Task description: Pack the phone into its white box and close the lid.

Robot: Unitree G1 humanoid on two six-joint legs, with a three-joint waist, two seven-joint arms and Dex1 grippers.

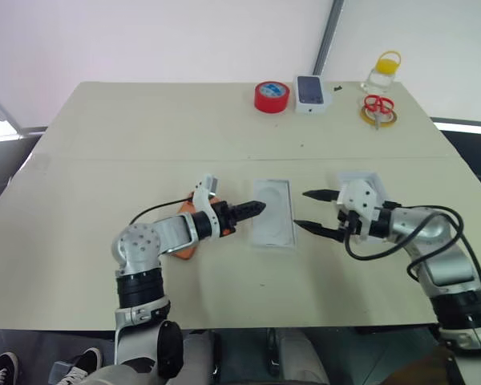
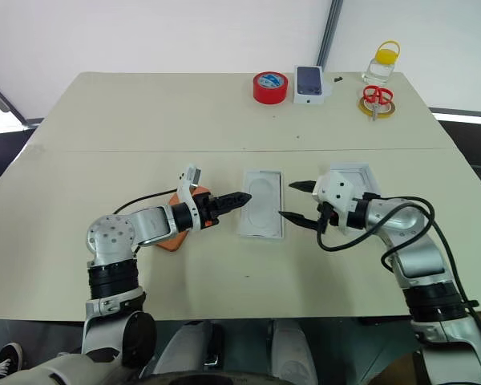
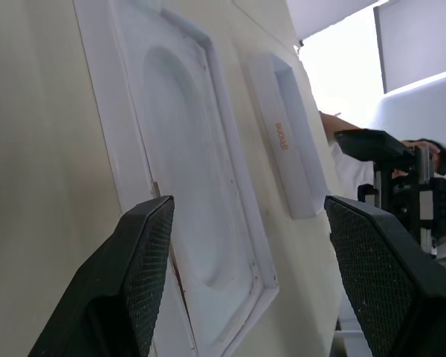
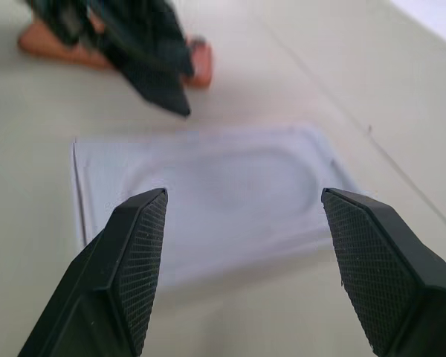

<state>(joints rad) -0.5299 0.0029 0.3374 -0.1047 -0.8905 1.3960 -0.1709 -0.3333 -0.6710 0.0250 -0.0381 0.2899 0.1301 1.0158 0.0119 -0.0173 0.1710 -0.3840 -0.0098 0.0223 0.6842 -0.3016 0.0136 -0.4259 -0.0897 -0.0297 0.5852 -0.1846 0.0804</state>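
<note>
Packing not begun: phone outside the tray, both grippers empty

Your left gripper (image 3: 238, 275) stands well open and holds nothing, as does your right gripper (image 4: 245, 260); the shallow white cardboard tray (image 2: 262, 202) lies mid-table between them, its moulded white hollow empty. The slim orange phone (image 2: 173, 241) lies on the beige table (image 2: 144, 120) beneath your left forearm, about level with the tray, largely hidden, so a blind reach could shove it or pinch it askew. The deeper white cardboard lid (image 1: 367, 181) sits open side up just behind your right gripper; a careless swing could knock it off line. The tray is light: either finger could skid it before the phone goes in
</note>
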